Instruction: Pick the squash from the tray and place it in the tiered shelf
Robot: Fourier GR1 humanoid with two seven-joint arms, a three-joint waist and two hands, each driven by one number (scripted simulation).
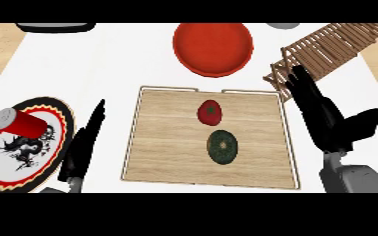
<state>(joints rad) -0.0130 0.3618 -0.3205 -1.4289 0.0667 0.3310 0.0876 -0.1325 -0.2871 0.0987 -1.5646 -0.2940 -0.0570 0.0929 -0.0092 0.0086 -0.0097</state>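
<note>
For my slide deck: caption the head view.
Squash and tomato on wooden tray; open left hand and right hand flank it.

- A wooden tray lies at the centre of the white table.
- On the tray, a dark green squash sits just below a red tomato; whether they touch is unclear.
- A red bowl stands above the tray, at upper centre.
- The wooden tiered shelf slants in at the upper right.
- At left, a patterned plate carries a red can.
- The left hand rests between plate and tray, fingers straight.
- The right hand is at right, beside the tray's edge, fingers spread.
</note>
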